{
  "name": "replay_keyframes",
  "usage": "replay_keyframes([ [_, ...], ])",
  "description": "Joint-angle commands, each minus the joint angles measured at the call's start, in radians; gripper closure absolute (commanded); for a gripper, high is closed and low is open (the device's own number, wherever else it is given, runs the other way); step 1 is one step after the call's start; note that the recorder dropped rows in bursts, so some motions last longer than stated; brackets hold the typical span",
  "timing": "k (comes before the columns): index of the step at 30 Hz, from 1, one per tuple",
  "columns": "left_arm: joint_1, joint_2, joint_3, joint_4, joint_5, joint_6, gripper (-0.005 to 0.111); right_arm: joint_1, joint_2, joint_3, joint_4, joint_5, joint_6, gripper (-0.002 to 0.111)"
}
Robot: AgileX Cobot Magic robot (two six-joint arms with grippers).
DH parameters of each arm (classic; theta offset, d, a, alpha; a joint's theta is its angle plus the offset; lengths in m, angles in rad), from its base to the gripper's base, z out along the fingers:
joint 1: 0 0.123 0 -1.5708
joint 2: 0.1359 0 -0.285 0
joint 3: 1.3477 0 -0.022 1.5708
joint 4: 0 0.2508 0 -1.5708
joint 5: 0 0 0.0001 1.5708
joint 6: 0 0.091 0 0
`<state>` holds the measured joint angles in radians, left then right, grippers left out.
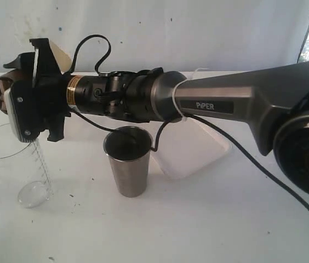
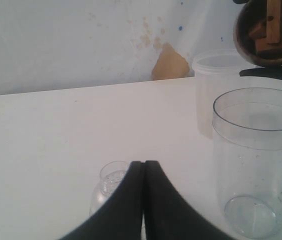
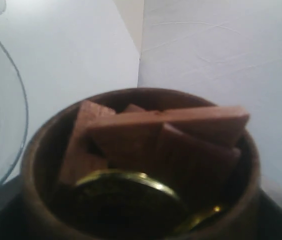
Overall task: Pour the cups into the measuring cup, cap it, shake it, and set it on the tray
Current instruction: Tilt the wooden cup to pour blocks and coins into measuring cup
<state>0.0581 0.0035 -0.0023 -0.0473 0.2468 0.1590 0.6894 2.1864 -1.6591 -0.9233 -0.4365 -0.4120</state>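
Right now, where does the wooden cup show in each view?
Exterior view: wooden cup at the picture's far left, tipped, partly behind the black jaws, above the measuring cup.
Left wrist view: picture's upper right corner, mouth toward the camera, wooden pieces inside.
Right wrist view: fills the picture's lower middle, close up.
Shared landmark: the clear measuring cup, beside it in all three.

tray point(image 1: 194, 158) partly hidden behind right arm point(image 1: 215, 101); wooden cup point(image 1: 1, 87) half blocked too, blurry in right wrist view.
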Motion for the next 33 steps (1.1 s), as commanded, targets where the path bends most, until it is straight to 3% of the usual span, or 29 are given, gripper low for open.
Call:
replay_keyframes([
  [1, -0.002, -0.003, 0.002, 0.0, -0.014, -0.001, 0.107, 0.006, -0.011, -0.006, 0.007, -0.02, -0.092, 0.108],
  [24, -0.002, -0.003, 0.002, 0.0, -0.014, -0.001, 0.107, 0.03, -0.011, -0.006, 0.007, -0.029, -0.346, 0.108],
  [33, -0.002, -0.003, 0.002, 0.0, -0.014, -0.001, 0.107, 0.03, -0.011, -0.006, 0.007, -0.029, -0.349, 0.108],
])
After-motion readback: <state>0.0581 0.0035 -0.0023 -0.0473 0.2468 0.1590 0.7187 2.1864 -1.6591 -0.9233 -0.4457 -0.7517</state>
